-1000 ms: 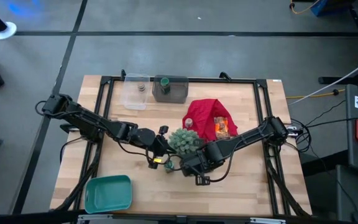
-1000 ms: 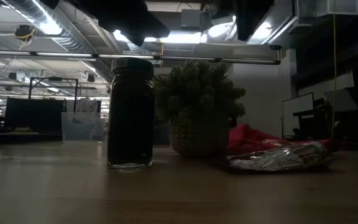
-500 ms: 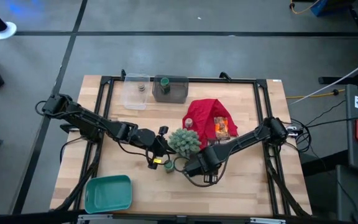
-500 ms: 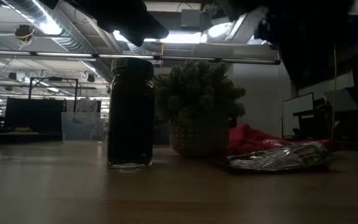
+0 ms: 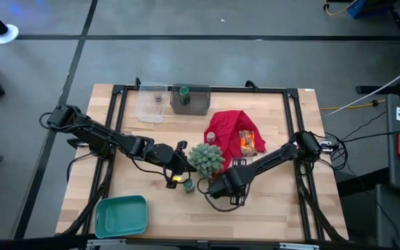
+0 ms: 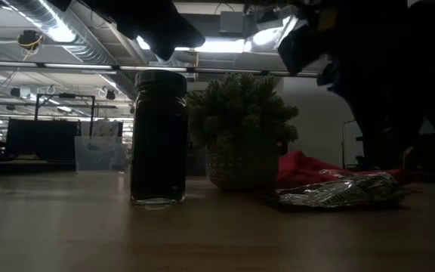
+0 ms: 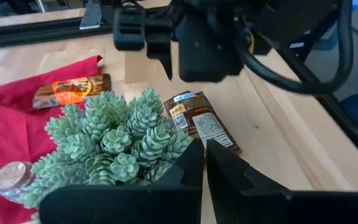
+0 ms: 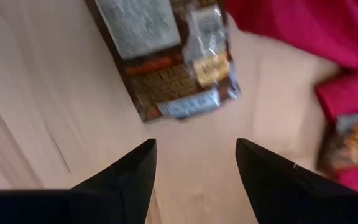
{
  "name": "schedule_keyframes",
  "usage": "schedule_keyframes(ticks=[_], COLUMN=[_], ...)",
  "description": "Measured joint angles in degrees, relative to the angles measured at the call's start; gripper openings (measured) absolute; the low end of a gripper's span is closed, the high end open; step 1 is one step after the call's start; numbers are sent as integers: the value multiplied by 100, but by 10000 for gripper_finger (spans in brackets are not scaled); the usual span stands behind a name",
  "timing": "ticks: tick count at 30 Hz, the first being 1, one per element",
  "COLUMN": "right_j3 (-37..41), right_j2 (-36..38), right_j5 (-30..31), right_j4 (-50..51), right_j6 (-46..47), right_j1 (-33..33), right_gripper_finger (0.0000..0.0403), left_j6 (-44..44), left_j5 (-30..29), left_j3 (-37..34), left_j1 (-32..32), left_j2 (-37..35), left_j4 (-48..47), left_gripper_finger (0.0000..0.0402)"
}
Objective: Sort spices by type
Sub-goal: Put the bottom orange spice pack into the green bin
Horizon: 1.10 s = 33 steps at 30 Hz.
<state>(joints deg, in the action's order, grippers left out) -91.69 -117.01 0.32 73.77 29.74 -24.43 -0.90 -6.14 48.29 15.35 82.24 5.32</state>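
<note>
A small jar with a green lid [image 5: 188, 186] stands on the table in front of the spiky green plant [image 5: 205, 157]; the low view shows it upright [image 6: 157, 136]. A brown packet [image 7: 197, 118] lies flat beside the plant. An orange packet [image 5: 250, 142] and a tan-lidded jar [image 7: 11, 177] lie on the red cloth [image 5: 228, 128]. My left gripper [image 7: 204, 165] is shut and empty, just above the green-lidded jar and next to the plant [image 5: 180, 172]. My right gripper [image 8: 196, 149] is open and empty, near the brown packet [image 8: 173, 62], on its right side.
At the far edge a clear container [image 5: 151, 104] holds a small jar, and a dark container [image 5: 193, 103] holds a green-lidded jar [image 5: 183, 91]. A teal tray [image 5: 120, 215] sits at the near left corner. A black frame [image 5: 117, 125] runs around the table top.
My right arm has come down over the brown packet; in the low view it drops into the picture on the right. Its gripper has shifted a little toward the table's right edge. The jar, the packets and my left arm have kept still.
</note>
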Motion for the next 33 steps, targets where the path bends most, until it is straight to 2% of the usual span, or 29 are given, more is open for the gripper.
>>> schedule_keyframes(ticks=[5,12,29,33], right_j3=[141,145,111,112], right_j2=[-2,-2,-583,-723], right_j5=[-75,424,58,-201], right_j4=[-371,-790,-1060,-1041], right_j6=[-2,-279,-1074,-1111], right_j1=[2,4,211,282], right_gripper_finger=[218,218,218,211], left_j6=[-282,-359,-366,-366], left_j5=[0,0,-1,-1], left_j3=[0,-2,-7,-7], left_j1=[0,0,47,82], left_j2=[0,0,0,0], left_j4=[-22,-22,-31,-25], left_gripper_finger=[6,6,6,6])
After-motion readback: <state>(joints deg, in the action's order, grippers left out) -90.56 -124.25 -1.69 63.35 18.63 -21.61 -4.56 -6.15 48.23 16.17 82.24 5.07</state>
